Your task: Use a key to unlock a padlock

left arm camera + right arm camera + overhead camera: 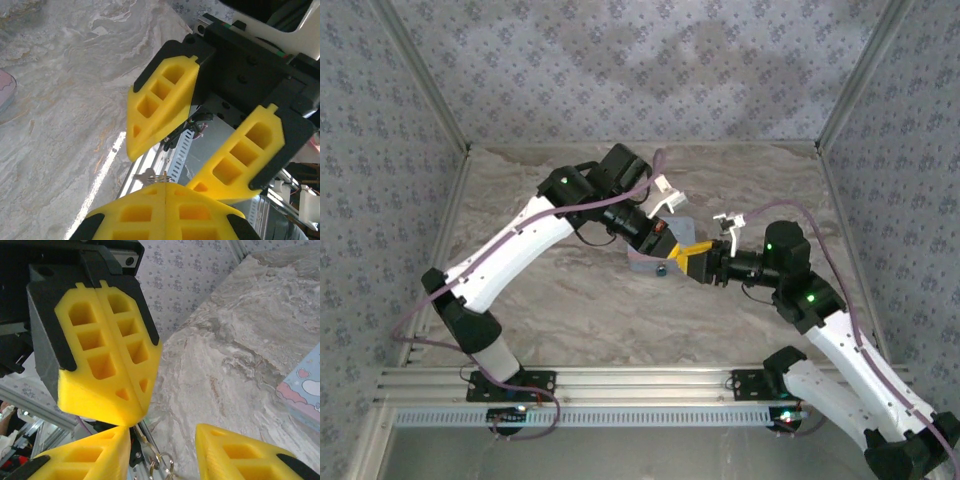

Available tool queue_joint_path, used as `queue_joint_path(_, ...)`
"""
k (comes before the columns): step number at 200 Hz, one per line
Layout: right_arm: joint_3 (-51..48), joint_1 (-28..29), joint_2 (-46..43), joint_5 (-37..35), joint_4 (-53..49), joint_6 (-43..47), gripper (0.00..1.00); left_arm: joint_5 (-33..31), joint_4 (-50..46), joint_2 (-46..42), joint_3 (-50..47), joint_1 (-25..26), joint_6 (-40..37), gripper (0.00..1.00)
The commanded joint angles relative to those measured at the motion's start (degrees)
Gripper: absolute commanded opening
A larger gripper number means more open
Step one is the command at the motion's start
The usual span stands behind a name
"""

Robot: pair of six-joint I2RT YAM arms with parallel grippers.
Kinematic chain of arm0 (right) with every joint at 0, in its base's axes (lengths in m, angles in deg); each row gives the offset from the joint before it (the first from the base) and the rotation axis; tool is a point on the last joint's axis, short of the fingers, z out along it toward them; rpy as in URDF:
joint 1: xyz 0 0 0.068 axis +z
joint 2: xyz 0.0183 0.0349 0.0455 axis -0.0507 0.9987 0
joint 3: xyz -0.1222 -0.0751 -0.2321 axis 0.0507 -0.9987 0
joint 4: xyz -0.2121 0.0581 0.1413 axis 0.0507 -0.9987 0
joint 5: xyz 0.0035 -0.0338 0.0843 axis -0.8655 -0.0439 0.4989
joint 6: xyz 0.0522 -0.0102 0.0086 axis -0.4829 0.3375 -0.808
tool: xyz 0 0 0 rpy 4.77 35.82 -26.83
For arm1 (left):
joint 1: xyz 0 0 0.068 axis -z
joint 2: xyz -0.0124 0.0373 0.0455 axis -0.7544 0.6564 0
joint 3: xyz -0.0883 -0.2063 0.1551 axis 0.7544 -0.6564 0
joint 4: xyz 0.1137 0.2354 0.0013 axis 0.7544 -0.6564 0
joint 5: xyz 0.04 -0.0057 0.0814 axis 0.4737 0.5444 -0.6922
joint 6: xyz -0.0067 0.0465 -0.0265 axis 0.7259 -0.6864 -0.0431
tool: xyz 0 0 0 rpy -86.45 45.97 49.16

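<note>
Left gripper (165, 187): clenched, yellow pads flat against each other with no gap. Pinches a small metal key ring (152, 176) at the very tips. In the right wrist view, dangles thin wire loops below those tips. Points nose-first at the right gripper (164, 435).

Right gripper: released, yellow fingers (160, 107) spread well apart, nothing clamped. Faces the left one tip to tip, with the hanging loops in the gap, closer to one finger. Impossible to tell whether touching it or not.

From above: both arms reaching inward from the near edge, tips together over the middle of the marble table (570, 305). Directly beneath, a pastel tin (642, 262), lavender from overhead, blue and pink with cartoon clouds at the edge of the right wrist view.

Padlock (662, 272): a tiny dark bluish speck just at the near side of the tin, below the joined yellow tips. Too small to tell whether lying on the table, leaning on the tin, or hanging from the key ring.
</note>
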Motion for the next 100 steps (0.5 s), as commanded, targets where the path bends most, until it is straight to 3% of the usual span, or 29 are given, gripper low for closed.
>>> queue_joint_path(1,0.1,0.4,-0.2,2.3,1.4,0.3,0.29,1.6,1.8,-2.3,-0.3,0.2,0.6,0.0)
queue_joint_path(64,0.4,0.4,-0.2,3.3,1.9,0.4,0.0,2.1,3.1,-2.8,-0.5,-0.3,1.1,0.0)
queue_joint_path(100,0.4,0.5,-0.5,2.7,2.4,0.8,0.0,2.4,4.3,-3.2,-1.2,-1.1,1.9,0.0)
